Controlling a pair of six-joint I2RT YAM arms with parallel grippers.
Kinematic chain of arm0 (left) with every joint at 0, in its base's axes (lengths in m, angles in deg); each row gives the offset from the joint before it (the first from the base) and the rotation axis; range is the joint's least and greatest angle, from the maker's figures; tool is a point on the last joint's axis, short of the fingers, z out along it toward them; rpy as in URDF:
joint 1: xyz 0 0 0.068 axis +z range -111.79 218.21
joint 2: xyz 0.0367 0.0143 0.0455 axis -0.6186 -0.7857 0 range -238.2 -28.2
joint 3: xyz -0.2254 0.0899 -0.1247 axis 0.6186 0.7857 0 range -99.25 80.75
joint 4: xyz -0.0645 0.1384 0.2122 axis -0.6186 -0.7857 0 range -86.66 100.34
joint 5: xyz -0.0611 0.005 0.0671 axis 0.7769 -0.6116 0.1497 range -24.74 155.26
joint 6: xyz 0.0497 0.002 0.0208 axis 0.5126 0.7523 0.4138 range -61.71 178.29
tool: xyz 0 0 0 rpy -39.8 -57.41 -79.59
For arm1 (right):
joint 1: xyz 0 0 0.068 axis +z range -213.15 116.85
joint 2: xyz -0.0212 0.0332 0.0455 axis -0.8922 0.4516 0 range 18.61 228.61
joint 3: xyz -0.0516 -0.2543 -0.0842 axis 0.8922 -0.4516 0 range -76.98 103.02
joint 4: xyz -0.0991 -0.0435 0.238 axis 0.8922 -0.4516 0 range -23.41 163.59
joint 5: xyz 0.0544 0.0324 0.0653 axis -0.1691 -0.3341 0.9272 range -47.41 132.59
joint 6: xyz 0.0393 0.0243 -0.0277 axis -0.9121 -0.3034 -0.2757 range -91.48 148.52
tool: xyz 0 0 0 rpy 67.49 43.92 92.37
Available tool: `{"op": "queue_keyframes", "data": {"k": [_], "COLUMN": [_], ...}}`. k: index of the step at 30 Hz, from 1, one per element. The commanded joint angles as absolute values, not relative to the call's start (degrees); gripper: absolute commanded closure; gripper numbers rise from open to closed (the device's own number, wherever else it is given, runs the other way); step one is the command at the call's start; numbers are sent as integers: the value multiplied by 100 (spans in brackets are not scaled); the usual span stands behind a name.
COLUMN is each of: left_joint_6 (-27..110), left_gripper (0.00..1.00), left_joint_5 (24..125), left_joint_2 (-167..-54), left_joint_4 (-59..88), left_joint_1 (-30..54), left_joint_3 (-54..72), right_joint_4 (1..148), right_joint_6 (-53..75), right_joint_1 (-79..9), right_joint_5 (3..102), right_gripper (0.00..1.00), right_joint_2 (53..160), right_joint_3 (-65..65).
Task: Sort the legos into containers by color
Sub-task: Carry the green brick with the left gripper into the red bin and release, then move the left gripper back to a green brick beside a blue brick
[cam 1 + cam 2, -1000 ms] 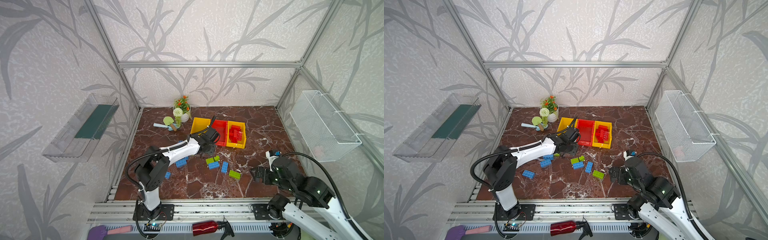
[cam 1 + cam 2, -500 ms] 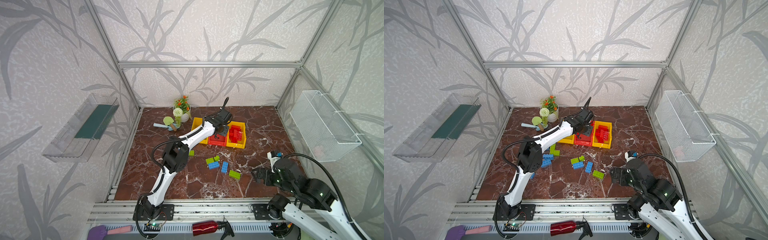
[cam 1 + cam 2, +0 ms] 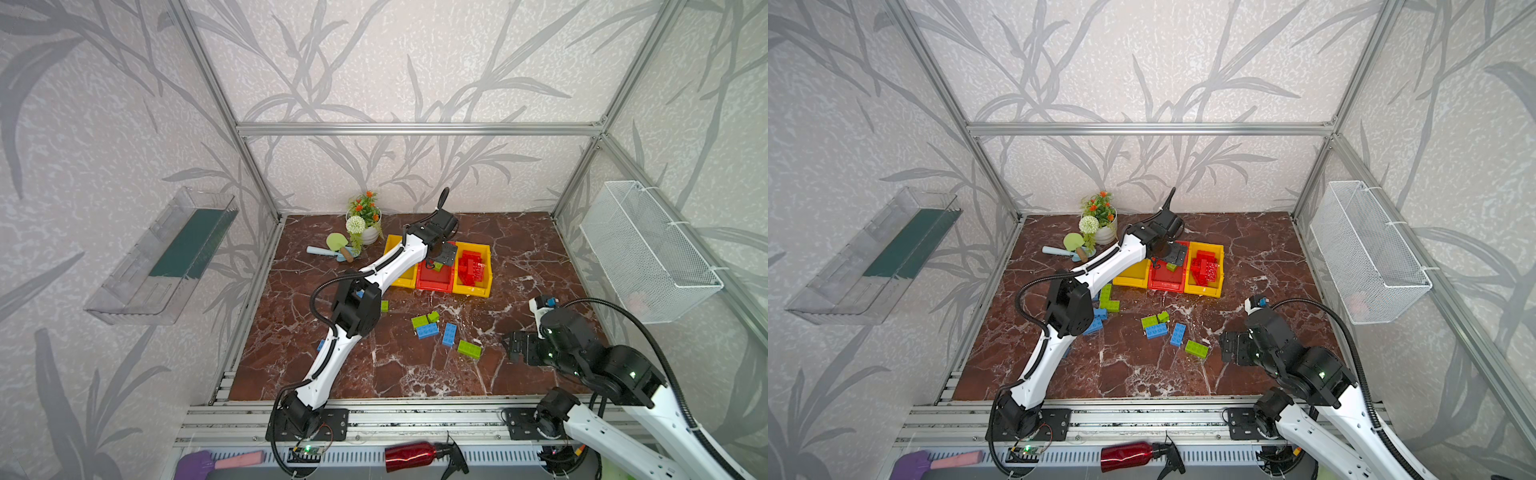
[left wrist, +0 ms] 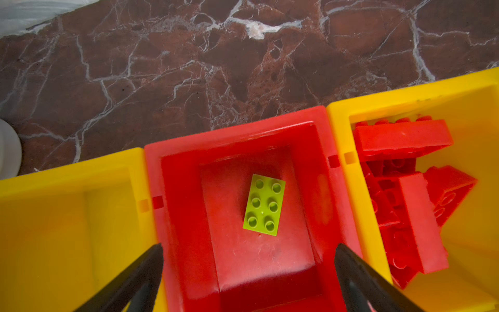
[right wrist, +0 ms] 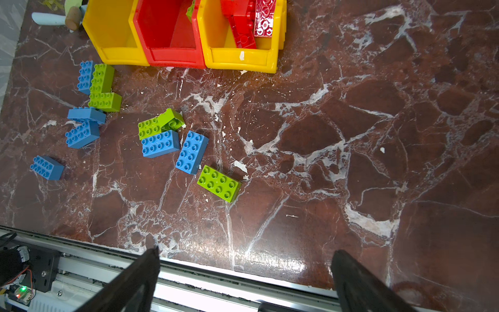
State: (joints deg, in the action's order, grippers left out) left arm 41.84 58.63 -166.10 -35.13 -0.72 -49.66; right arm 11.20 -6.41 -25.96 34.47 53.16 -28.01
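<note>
In both top views the left gripper (image 3: 446, 255) hangs over the red container (image 3: 434, 286), the middle of the three. The right gripper (image 3: 515, 347) waits low over the worktop (image 3: 519, 249), spread and holding nothing

In the left wrist view the left gripper's jaws stand wide apart. A small green lego (image 4: 264, 204) lies studs-up on the red container's floor, touching neither finger, so the placing step looks finished. One yellow container (image 4: 405, 91) holds the red legos (image 4: 415, 216); the other yellow container (image 4: 67, 178) is bare

In the right wrist view, loose legos in blue (image 5: 192, 152) and green (image 5: 218, 183) lie scattered before the containers. The next move probably calls for lifting clear of the walls, then fetching another green
</note>
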Motion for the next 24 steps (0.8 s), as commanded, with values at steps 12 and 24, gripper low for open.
{"op": "queue_keyframes", "data": {"k": [12,24], "left_joint_6": [3425,3222], "left_gripper": [9,18], "left_joint_5": [4859,5191], "left_joint_2": [-13060,-12117], "left_joint_4": [-2409,-1383], "left_joint_1": [86,729], "left_joint_3": [-317,1985], "right_joint_4": [1278,1767], "right_joint_6": [-614,-763], "right_joint_1": [-2594,-2581], "right_joint_5": [3795,4268], "right_gripper": [1,1], "right_joint_2": [5068,5254], "right_joint_3": [-2740,-2892]}}
